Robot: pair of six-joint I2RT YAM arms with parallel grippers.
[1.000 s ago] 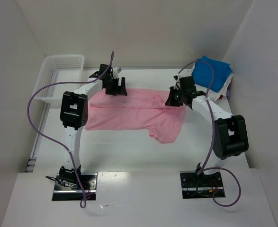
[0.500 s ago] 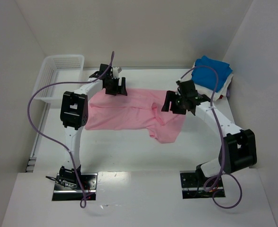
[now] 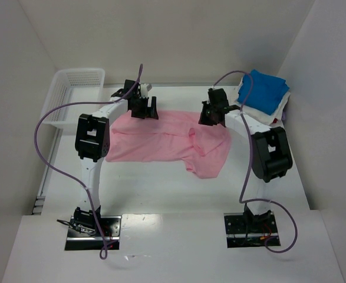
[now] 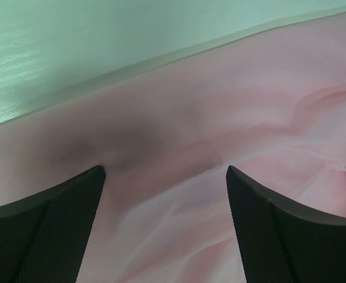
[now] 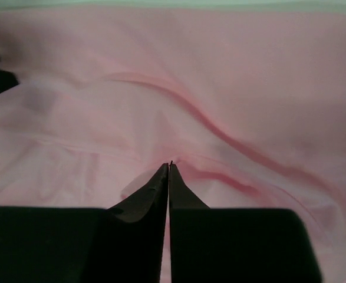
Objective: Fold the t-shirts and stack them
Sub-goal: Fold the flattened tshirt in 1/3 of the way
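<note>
Pink t-shirt (image 3: 161, 138) lies spread flat across the middle of the table (image 3: 161, 188). One sleeve flops out from its near right corner, and there are soft creases across its right half. I'm referencing everything below to that shirt.

Left gripper (image 3: 144, 113): over the shirt's far edge, left of its middle. On the wrist view I see both fingers (image 4: 55, 224) wide apart with pink cloth under and between them, nothing gripped. A strip of table shows just beyond the far hem.

Right gripper (image 3: 209, 118): over the shirt's far right corner. Its wrist view shows the two fingers pressed together, tips meeting right at a raised crease in the pink cloth. I can't tell whether any cloth is pinched between the tips.

Blue t-shirt (image 3: 266, 91): folded, far right of the pink one and apart from it. It sits on a white t-shirt (image 3: 260, 113) whose edge pokes out beneath.

White mesh basket (image 3: 72, 82): far left of the pink shirt, not touching it.
</note>
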